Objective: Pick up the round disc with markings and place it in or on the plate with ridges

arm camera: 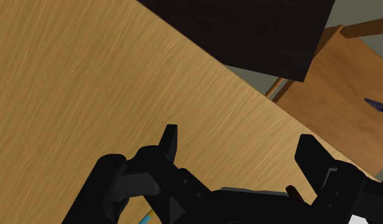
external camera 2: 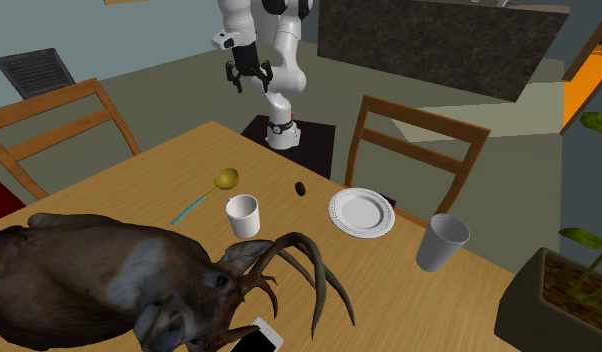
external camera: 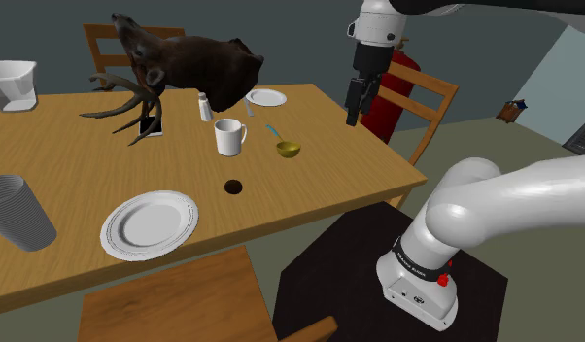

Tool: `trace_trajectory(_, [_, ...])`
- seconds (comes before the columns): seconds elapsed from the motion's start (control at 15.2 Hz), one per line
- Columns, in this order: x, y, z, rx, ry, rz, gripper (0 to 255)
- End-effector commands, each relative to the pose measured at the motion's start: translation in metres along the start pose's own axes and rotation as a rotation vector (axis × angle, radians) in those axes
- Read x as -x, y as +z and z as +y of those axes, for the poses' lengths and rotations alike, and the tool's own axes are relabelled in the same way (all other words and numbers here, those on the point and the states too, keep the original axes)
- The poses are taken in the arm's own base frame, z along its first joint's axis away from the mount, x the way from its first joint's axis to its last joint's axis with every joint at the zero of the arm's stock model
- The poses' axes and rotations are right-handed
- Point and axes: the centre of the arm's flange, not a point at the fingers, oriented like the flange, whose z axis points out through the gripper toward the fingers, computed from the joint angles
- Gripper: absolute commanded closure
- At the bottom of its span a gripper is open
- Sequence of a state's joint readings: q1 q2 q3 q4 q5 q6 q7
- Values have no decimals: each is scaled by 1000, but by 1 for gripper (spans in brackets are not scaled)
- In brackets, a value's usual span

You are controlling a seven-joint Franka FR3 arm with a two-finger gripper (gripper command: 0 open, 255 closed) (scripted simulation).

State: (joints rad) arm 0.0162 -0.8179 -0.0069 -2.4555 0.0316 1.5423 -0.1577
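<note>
Gripper: we see the black gripper [external camera: 354, 109] hanging in the air over the table's [external camera: 339, 146] edge nearest the stand [external camera: 363, 248], pointing down, well above the wood.
Jaws: in the wrist view the two fingers [arm camera: 170, 139] stand wide apart. Nothing lies between them except bare tabletop, and they grasp nothing.
Disc: the small, dark, round disc [external camera: 234, 187] lies flat on the wood. It sits between the white mug [external camera: 227, 137] and the ridged plate [external camera: 184, 209], touching neither and nearer the plate.
Plate: we find the white plate, with its ridged rim, near the table's front edge in the shoulder view. It sits toward that view's left of the disc.
Gap: the disc rests well apart from the gripper, toward the shoulder view's lower left of it.
Around them: a yellow-green spoon [external camera: 288, 149] with a blue handle lies just beside the mug. A ribbed grey cup [external camera: 18, 216] stands beyond the plate at the shoulder view's left. A dark brown antlered deer head [external camera: 189, 70] lies on the table's far side.
</note>
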Motion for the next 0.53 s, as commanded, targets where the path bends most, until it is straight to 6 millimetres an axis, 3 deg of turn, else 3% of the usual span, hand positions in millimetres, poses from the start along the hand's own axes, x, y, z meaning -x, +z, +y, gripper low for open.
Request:
trace_trajectory(0.0, [0, 0, 0, 0, 0, 0, 0])
trace_trajectory(0.46, [-51, 48, -62, 36, 76, 28, 0])
